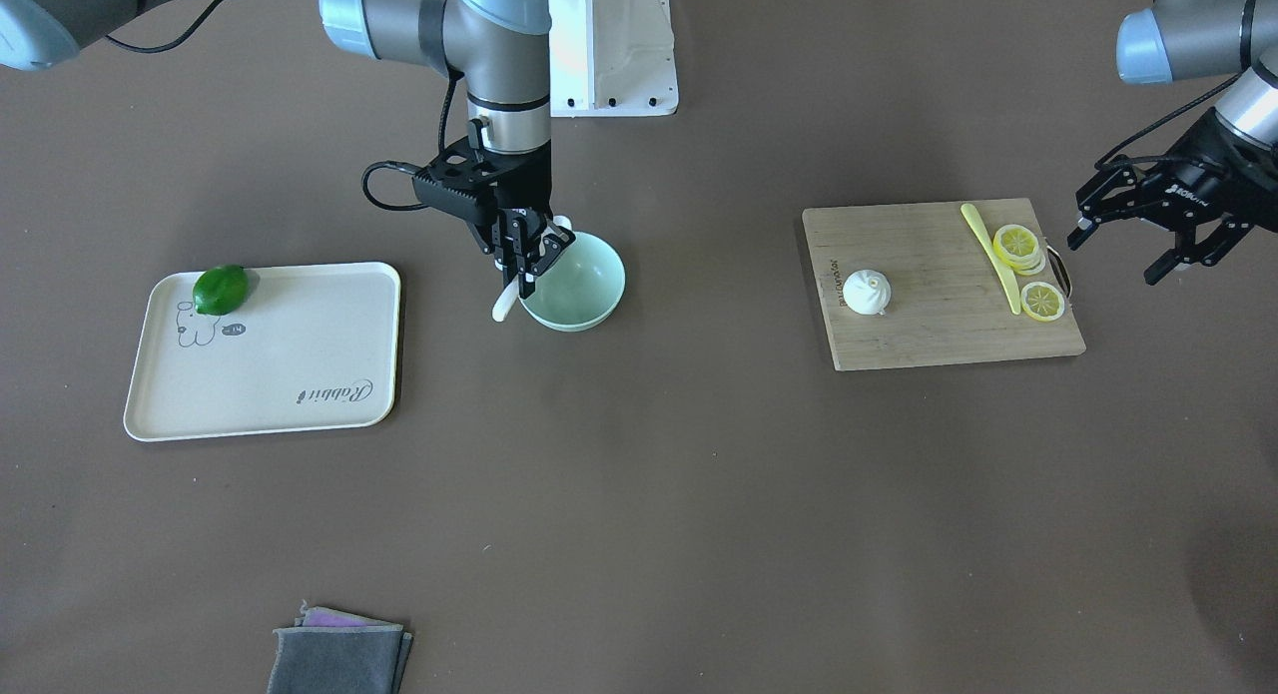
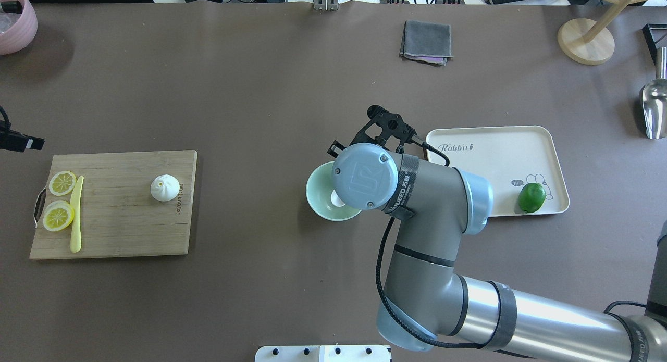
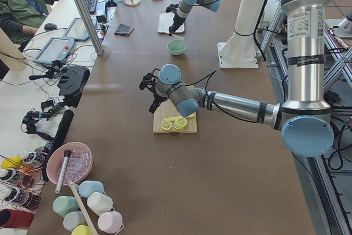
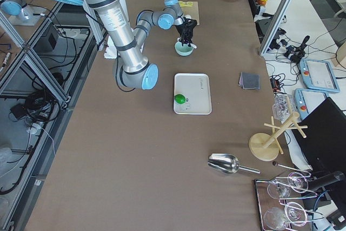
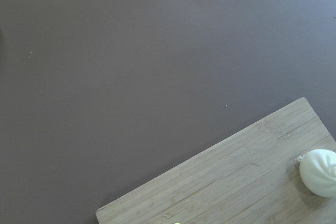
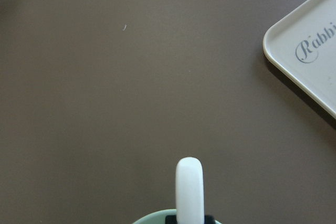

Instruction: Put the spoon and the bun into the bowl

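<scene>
Right gripper (image 1: 531,255) is clenched on the spoon (image 1: 506,303) over the bowl (image 1: 594,290) rim, 9 o'clock side in the front view, handle poking out toward 8 o'clock. Left gripper (image 1: 1118,253) is spread wide and empty, off the cutting board (image 1: 949,325) 3 o'clock edge. Bun (image 1: 867,293) sits on the board, 9 o'clock side.

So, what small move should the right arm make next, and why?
Probably open the right gripper to let go of the spoon. Its jaws appear closed on the spoon, whose scoop is already above the bowl, with the handle slanting out over the rim. Lifting away can follow. The bun waits on the cutting board.
</scene>
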